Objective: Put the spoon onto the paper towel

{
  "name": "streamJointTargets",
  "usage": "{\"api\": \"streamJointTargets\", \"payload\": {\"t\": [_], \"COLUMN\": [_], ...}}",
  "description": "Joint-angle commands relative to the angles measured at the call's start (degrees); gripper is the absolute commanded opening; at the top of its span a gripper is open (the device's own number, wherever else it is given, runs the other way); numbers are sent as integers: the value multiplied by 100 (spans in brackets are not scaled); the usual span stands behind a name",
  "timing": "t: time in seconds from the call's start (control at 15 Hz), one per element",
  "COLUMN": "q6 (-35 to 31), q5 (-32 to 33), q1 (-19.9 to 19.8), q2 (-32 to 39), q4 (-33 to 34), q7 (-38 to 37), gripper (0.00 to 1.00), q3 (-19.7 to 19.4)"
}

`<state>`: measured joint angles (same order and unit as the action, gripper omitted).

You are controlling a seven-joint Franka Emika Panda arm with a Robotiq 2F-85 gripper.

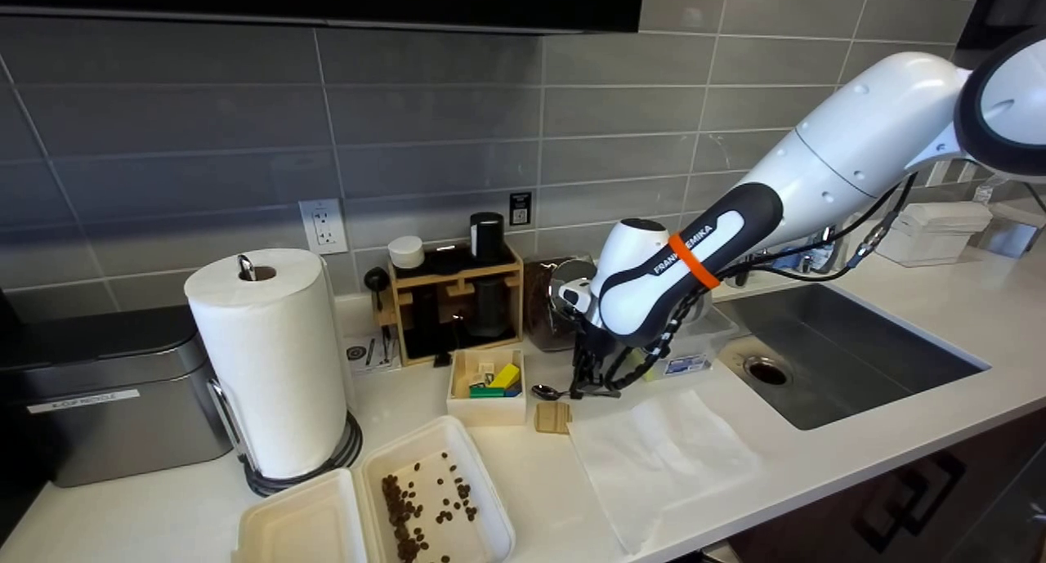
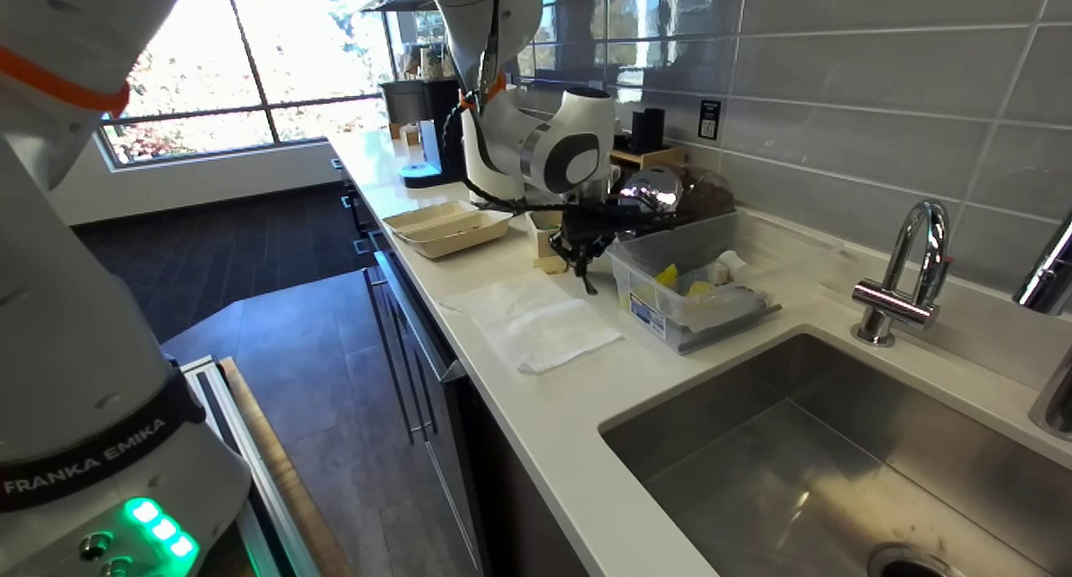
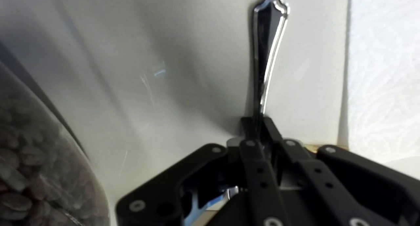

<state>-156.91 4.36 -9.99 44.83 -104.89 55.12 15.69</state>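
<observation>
Grasp looked done, end effector was pinched on the handle of the spoon, just beside the paper towel on the worktop, lift wasn't clear, carry and release remained

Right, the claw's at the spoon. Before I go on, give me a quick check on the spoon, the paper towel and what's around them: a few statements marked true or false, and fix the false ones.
1. The claw grips the spoon by its handle. True.
2. The paper towel lies on the counter. True.
3. The spoon is already on the paper towel. False: it is in the claw, beside the paper towel, with counter showing between them in the wrist view.
4. Brown beans lie in the open white container. True.
5. The white container stands on the paper towel. False: it sits on the counter, apart from the paper towel.
</observation>
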Motion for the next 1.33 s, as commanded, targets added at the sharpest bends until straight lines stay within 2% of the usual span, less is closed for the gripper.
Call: {"api": "streamJointTargets", "payload": {"t": [0.0, 0.33, 0.53, 0.67, 0.87, 1.27], "q6": [238, 244, 541, 703, 1007, 1553], "q5": [-132, -256, -470, -565, -798, -1437], "q1": [11, 12, 52, -24, -223, -483], "q2": [-144, -579, -999, -1305, -1716, -2338], "q4": [-94, -283, -529, -818, -1251, -1926], "q7": [-133, -563, -1152, -1191, -762, 948], "gripper": [2, 2, 2, 2, 2, 2], "q3": [-1, -34, -122, -95, 70, 237]}}
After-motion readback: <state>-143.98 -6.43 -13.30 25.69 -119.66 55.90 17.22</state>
